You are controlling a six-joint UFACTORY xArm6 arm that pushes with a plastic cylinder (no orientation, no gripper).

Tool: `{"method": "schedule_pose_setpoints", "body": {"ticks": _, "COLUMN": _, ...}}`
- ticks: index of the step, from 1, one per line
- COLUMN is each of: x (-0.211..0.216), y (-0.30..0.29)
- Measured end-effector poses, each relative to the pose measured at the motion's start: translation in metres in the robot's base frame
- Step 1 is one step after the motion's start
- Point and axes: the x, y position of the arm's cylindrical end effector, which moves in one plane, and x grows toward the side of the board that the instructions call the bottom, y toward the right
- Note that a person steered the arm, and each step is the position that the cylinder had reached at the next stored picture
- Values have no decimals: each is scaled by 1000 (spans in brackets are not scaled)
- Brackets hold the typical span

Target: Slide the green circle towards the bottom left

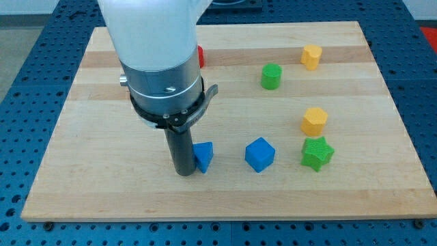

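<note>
The green circle (271, 76) is a short green cylinder at the upper right of the wooden board (102, 184). My tip (185, 173) rests on the board at the lower middle, far to the lower left of the green circle. It touches the left side of a small blue block (203, 156). The arm's white and grey body hides the board's upper left part.
A blue cube (259, 154) sits right of the small blue block. A green star (317, 153) lies at the lower right, a yellow block (315, 121) above it. Another yellow block (311, 56) is at the top right. A red block (201, 56) peeks from behind the arm.
</note>
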Motion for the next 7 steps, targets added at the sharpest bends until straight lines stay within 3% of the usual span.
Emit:
{"method": "schedule_pose_setpoints", "body": {"ticks": 2, "x": -23, "y": -51}}
{"method": "schedule_pose_setpoints", "body": {"ticks": 3, "x": -69, "y": -41}}
{"method": "schedule_pose_setpoints", "body": {"ticks": 4, "x": -107, "y": 25}}
{"method": "schedule_pose_setpoints", "body": {"ticks": 6, "x": -134, "y": 180}}
{"method": "schedule_pose_setpoints", "body": {"ticks": 7, "x": -166, "y": 195}}
